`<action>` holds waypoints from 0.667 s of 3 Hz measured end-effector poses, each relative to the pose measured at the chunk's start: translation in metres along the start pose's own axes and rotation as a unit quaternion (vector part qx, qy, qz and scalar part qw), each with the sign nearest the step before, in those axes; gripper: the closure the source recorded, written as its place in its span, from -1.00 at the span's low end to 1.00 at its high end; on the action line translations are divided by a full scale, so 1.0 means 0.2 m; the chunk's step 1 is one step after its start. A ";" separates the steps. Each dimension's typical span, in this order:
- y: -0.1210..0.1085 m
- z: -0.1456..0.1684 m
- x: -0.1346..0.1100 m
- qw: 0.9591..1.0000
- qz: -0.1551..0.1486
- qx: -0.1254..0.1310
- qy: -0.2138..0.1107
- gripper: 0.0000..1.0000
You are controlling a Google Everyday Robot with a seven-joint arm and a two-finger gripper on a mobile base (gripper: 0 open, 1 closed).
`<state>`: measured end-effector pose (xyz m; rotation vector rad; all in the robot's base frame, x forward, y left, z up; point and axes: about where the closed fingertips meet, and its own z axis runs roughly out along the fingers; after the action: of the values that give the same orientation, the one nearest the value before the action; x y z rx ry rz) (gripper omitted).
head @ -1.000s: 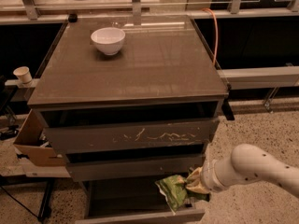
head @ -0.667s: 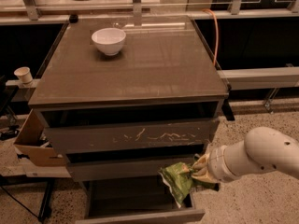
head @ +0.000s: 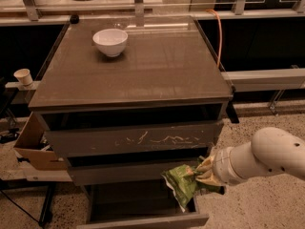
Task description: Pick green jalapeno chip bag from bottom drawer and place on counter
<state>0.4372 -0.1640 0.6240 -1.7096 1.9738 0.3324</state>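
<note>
The gripper [head: 202, 173] is pinched shut on the right edge of the green chip bag [head: 182, 183], which hangs at about five o'clock in the view, just above the right front corner of the open bottom drawer [head: 143, 220] and clear of its floor. The step in hand looks like the carry up to the counter [head: 157, 73]. To do it well, pull the bag out toward the robot before rising, so its dangling lower end misses the scratched drawer front [head: 95, 142] and the counter's edge. Then set it down in the bare stretch at five o'clock of the bowl [head: 110, 41].
</note>
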 end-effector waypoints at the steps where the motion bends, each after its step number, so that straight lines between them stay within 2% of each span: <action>1: -0.03 -0.22 -0.15 1.000 -0.008 0.018 0.000 1.00; 2: -0.12 -0.59 -0.41 0.997 -0.046 0.053 0.011 1.00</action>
<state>0.4420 -0.1573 0.7695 -1.7360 1.8862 0.1737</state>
